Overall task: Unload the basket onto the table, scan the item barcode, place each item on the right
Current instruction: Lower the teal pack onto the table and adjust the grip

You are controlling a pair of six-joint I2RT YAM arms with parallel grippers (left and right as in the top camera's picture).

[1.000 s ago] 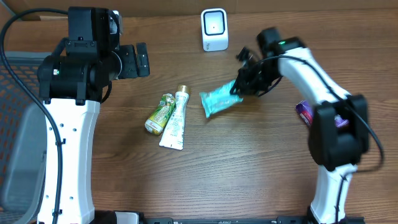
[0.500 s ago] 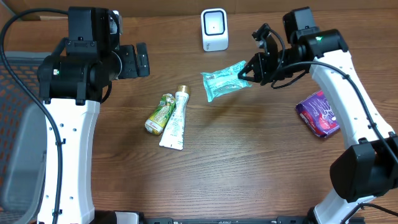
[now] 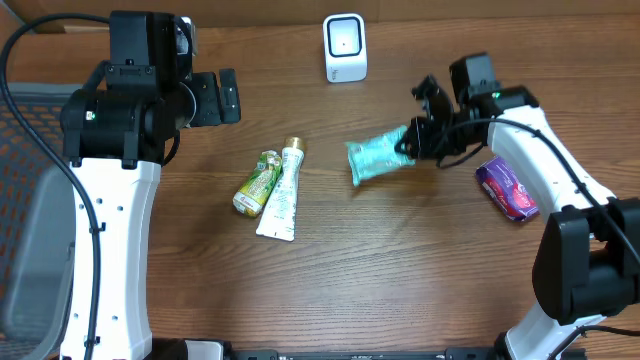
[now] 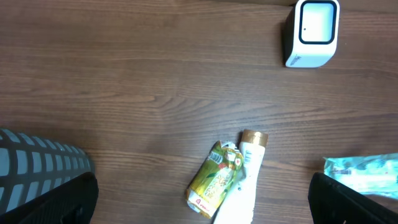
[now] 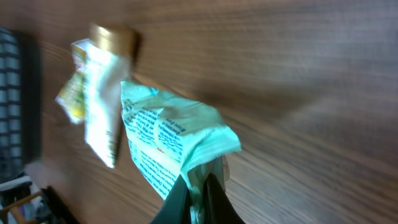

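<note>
**Desk:** Where is the item?

**Photographer:** The teal packet is right of centre over a brown wood-grain table. It is nearer than, and to the right of, the white scanner, which stands by the table's far edge. The right pincer is clenched on the packet's right-hand end.

**Desk:** Anything of the room?

**Photographer:** Only the table and a grey mesh basket at its left side.

**Desk:** Which way does the packet lie?

**Photographer:** Its long axis runs nearly across the table, the gripped end set slightly farther back. The free end points left, toward a white tube and a green pouch. Those two lie side by side, touching, well apart from the packet. The right wrist camera shows its printed face, crumpled where the fingers pinch. Whether it touches the wood cannot be told.

**Desk:** And the arms?

**Photographer:** The right arm rises from the near right corner, arcs back, then bends left at the wrist. A purple packet lies just beside its forearm. The left arm stands at the left with its left pincer pointing right, released, fingers spread wide on nothing.
</note>
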